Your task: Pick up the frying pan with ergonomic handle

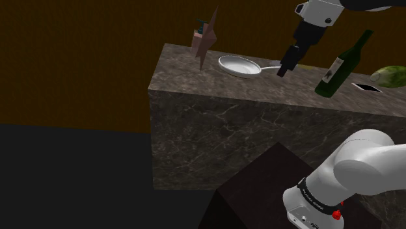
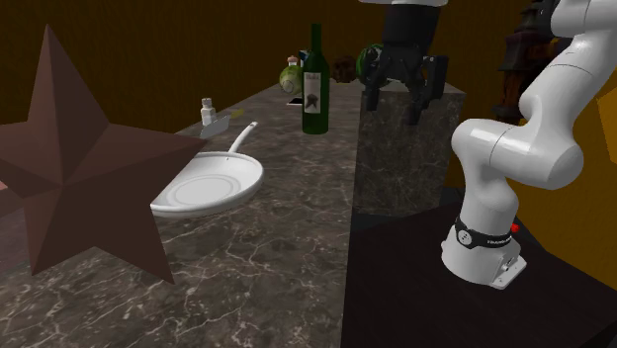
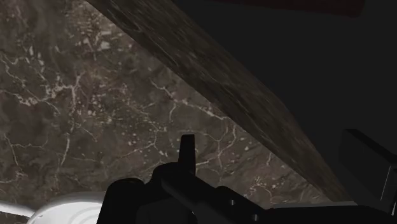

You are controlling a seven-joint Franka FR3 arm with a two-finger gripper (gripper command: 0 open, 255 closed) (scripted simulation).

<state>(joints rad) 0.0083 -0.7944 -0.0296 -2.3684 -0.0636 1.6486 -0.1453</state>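
Observation:
The white frying pan lies flat on the dark marble counter, its slim handle pointing toward the shoulder view's right. In the second exterior view the pan sits mid-counter with its handle angled away. My black gripper hangs above the counter close to the handle's end. It is open, fingers apart with nothing between them, over the counter's near edge. In the wrist view the gripper looks down on marble, and the pan's rim shows beside it.
A dark green wine bottle stands just beyond the gripper, with a green round object and a flat card past it. A brown star stands beside the pan. A small bottle is near the handle. The counter edge drops off.

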